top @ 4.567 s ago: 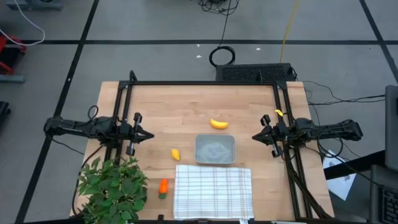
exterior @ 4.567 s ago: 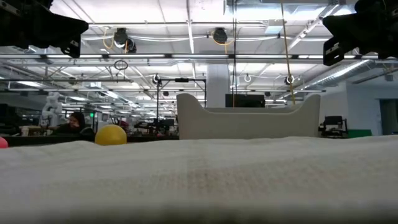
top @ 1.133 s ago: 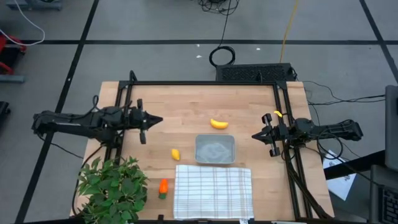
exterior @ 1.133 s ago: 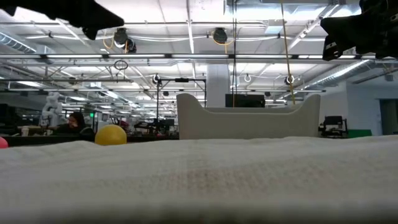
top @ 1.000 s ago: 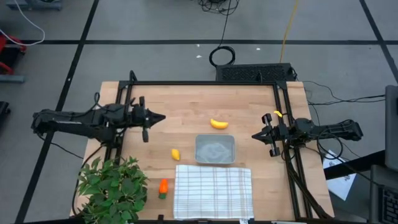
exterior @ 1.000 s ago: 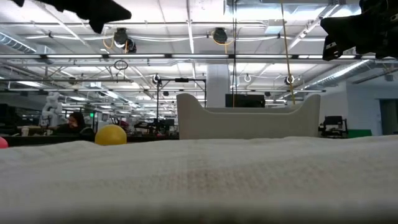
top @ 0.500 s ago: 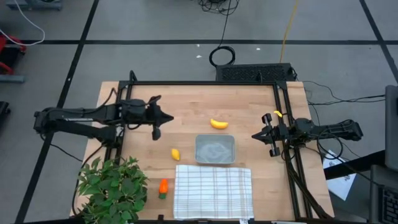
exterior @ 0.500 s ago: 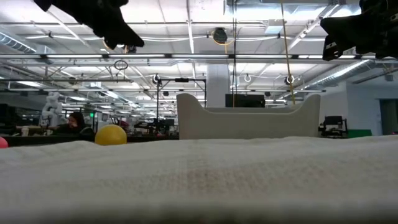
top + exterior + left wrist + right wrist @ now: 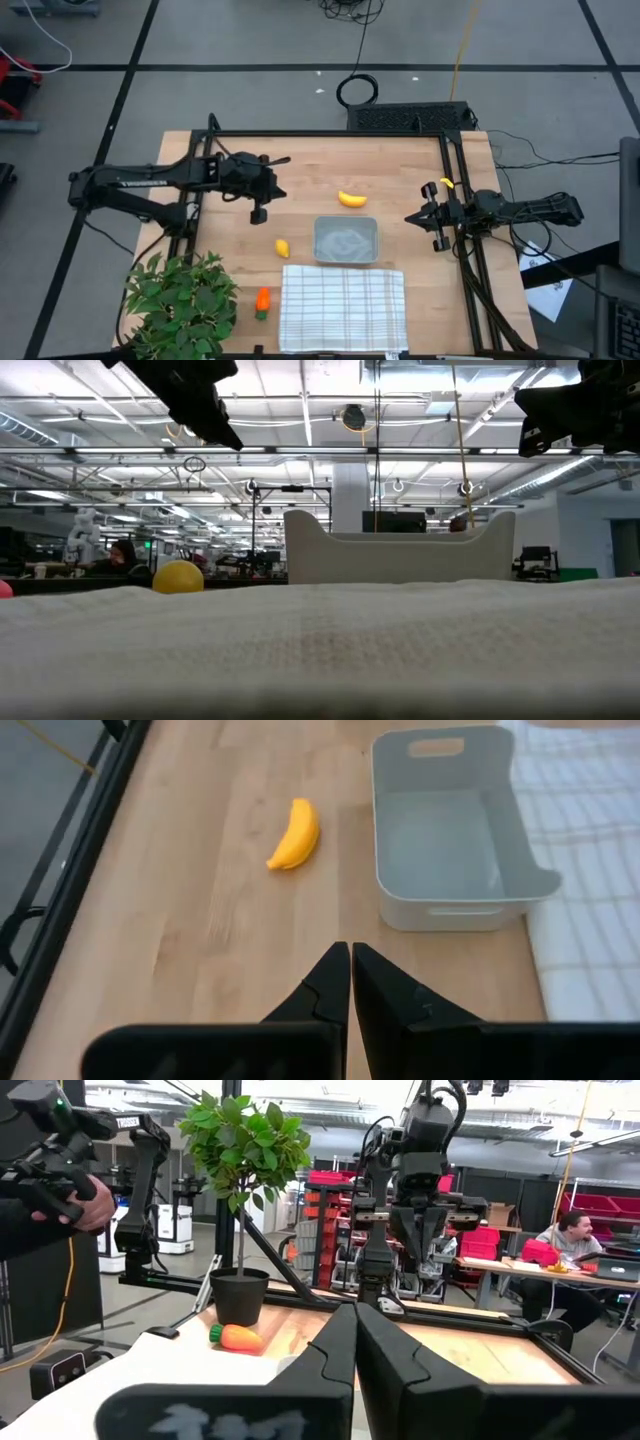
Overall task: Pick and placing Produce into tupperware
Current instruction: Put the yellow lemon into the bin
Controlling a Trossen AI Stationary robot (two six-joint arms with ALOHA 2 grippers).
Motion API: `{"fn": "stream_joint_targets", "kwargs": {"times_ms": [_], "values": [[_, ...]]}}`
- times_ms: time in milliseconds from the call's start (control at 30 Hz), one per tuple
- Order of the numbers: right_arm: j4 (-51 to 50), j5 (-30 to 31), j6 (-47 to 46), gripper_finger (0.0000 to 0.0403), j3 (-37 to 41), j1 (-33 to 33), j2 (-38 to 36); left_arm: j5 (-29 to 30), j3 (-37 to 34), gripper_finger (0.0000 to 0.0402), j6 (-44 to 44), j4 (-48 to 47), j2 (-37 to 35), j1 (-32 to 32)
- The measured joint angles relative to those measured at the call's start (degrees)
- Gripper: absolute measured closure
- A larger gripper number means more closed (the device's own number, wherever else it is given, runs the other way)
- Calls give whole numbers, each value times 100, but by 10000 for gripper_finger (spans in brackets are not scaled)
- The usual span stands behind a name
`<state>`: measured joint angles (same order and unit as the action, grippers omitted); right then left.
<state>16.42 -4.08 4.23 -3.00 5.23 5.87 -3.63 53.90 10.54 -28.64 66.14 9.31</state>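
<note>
While my left gripper [image 9: 262, 213] hangs pinched shut and empty over the wood beyond the tupperware's [image 9: 346, 241] left side, nothing is picked yet. Banana [image 9: 351, 199] lies just behind the tupperware. Next I must spread the fingers and descend.

Tupperware [image 9: 346, 240]: shallow translucent grey square container with rounded corners, upright, apparently empty, lying on the wood just beside the far edge of the checked cloth. Banana [image 9: 351, 199]: curved, yellow, lying flat near the container's far side, apart from it. Lemon-like yellow lump [image 9: 282, 247]: left of the container. Carrot [image 9: 262, 301]: orange with green top, beside the cloth's left edge.
</note>
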Motion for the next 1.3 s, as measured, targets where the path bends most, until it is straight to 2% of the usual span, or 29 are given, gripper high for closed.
{"fn": "stream_joint_targets", "kwargs": {"times_ms": [200, 567, 833, 1000, 1300], "values": [[-2, 0, -6, 403, 0, 0, -1, -392, 158, 380, 217, 68, 377, -31], [-4, 2, -50, 403, 1, 0, 0, -396, 172, 380, 1079, 110, 948, -496], [-7, 2, -48, 403, 0, 0, 0, 54, 175, 380, 982, 279, 868, -815], [-10, 2, -39, 403, 2, 0, 2, 373, 367, 380, 928, 60, 942, -934], [-8, 7, -13, 403, 2, 0, 4, 417, 741, 380, 967, 26, 962, -935]]}}
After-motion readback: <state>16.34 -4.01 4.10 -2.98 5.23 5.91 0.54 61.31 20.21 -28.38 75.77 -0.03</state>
